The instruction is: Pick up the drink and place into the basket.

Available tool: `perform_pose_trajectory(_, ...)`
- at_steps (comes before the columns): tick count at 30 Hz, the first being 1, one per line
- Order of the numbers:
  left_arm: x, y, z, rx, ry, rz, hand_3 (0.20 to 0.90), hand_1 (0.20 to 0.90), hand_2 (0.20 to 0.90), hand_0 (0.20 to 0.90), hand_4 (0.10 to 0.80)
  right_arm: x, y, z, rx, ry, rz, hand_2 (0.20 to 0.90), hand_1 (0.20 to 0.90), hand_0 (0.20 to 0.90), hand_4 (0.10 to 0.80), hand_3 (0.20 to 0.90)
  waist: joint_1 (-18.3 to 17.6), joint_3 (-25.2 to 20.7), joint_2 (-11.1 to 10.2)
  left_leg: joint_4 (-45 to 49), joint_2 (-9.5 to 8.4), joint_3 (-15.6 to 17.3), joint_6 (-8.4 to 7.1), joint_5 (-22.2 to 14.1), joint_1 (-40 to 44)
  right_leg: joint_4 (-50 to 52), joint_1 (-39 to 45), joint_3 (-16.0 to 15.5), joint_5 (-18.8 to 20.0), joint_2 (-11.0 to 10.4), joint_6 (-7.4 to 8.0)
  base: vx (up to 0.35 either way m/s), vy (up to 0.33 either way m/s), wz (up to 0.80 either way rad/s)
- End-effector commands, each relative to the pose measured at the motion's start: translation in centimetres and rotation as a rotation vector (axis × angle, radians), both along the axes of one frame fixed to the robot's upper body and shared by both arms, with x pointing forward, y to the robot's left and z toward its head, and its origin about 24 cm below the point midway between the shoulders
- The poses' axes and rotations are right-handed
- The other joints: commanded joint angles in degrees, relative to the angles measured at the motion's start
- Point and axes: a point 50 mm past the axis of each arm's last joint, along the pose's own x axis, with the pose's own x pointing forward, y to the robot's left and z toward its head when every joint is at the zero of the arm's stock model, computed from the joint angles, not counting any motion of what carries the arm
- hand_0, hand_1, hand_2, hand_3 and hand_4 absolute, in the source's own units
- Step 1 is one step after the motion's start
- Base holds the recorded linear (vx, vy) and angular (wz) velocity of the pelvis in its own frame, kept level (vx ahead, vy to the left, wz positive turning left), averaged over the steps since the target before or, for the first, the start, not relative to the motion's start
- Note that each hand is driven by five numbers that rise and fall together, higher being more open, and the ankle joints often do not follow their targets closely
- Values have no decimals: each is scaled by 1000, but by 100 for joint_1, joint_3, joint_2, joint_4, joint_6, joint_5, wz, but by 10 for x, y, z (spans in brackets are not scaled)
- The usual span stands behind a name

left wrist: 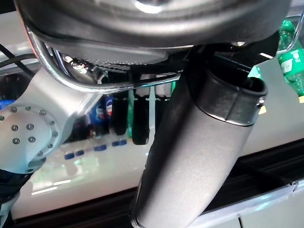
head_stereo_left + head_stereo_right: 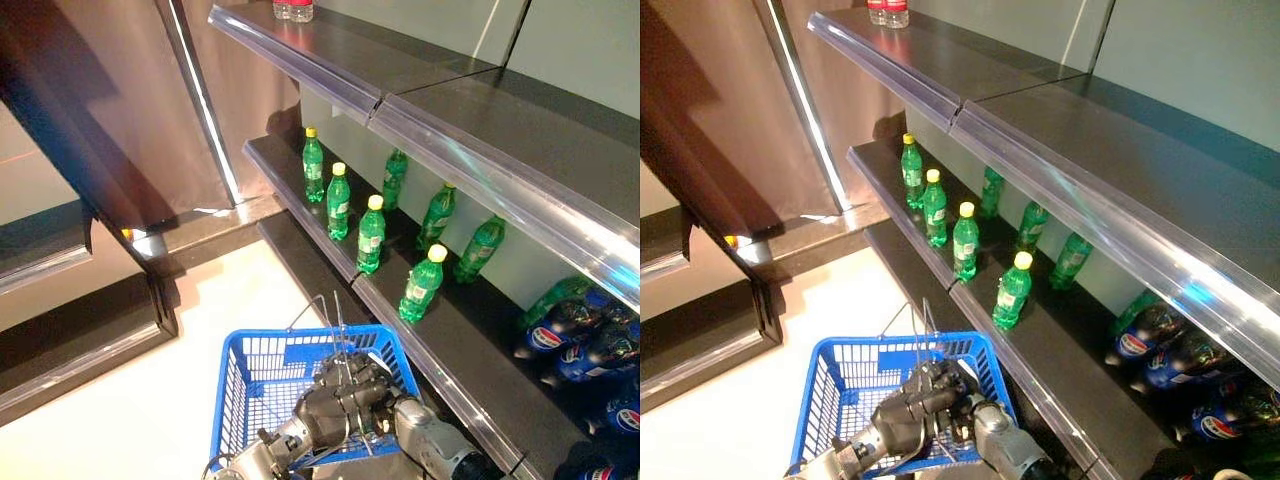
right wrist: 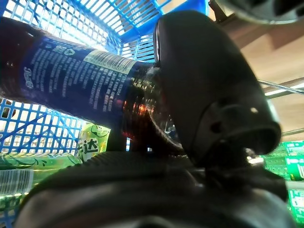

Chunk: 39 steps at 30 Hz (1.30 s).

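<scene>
The right hand (image 3: 209, 95) is curled around a dark cola bottle (image 3: 80, 76), holding it over the blue basket (image 2: 250, 390). The left hand (image 1: 199, 142) grips the basket's wire handle (image 1: 95, 85). A green bottle (image 3: 28, 161) already lies inside the basket.

Basket (image 2: 255, 385) blue plastic mesh; shelf (image 2: 330, 50) dark, glossy; bottles (image 2: 371, 235) shiny plastic.

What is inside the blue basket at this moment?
Inside the blue basket, the right hand holds a dark cola bottle over a green bottle. The hands hide the rest.
</scene>
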Motion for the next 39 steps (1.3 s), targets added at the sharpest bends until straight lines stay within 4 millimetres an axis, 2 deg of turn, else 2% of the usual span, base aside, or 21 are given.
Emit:
perform_pose_trajectory(1,19,-62,106,-578,-473,-164,200,300,300,300,100,-12,54,1,184,123,204,300,300,300,100,200,193,-345,-46,48,427,117,-279,-163,40,70,-620,10,1005,-680,284,0,0,0)
perform_pose_trajectory(4,16,-64,106,-581,-469,-175,200,300,300,300,100,-21,57,-6,275,247,171,300,300,300,100,200,217,-341,-46,51,419,110,-277,-161,49,60,-598,-12,1007,-677,280,28,3,1)
perform_pose_trajectory(12,10,-67,102,-586,-448,-193,200,300,300,300,100,-24,56,-12,299,289,202,300,300,300,100,200,273,-300,-33,88,392,60,-266,-171,75,97,-582,-30,1008,-684,285,28,-1,3)
perform_pose_trajectory(19,7,-68,98,-583,-446,-185,200,300,300,300,100,-38,53,-27,321,465,87,300,300,300,100,200,273,-270,-4,200,387,78,-254,-223,101,124,-564,-1,998,-695,280,15,-4,4)
perform_pose_trajectory(24,6,-68,98,-585,-438,-185,200,300,300,300,100,-40,46,-35,333,533,21,300,300,300,100,200,285,-274,16,226,398,76,-248,-239,129,144,-544,11,988,-686,272,0,0,0)
perform_pose_trajectory(25,5,-68,98,-586,-438,-185,200,300,300,300,100,-39,45,-36,332,540,13,415,415,415,235,335,285,-269,18,232,395,71,-245,-242,136,148,-543,20,988,-679,267,0,0,0)
perform_pose_trajectory(26,5,-68,98,-586,-439,-185,200,300,300,300,100,-39,44,-36,329,542,7,474,474,474,303,403,284,-263,21,242,394,67,-244,-247,142,155,-543,28,987,-675,263,0,0,0)
perform_pose_trajectory(27,4,-69,98,-586,-439,-184,200,300,300,300,100,-39,43,-37,324,542,6,839,839,839,729,829,284,-258,23,262,396,67,-247,-257,144,161,-542,34,984,-674,262,0,0,0)
perform_pose_trajectory(28,4,-69,98,-586,-438,-183,200,300,300,300,100,-38,42,-37,320,539,5,900,900,900,800,900,285,-252,24,280,396,65,-246,-264,146,164,-540,39,985,-672,260,0,0,0)
perform_pose_trajectory(39,-1,-71,95,-592,-422,-175,200,300,300,300,100,-39,37,-41,280,517,10,900,900,900,800,900,272,-236,34,346,405,87,-247,-312,198,159,-509,51,994,-662,264,0,0,0)
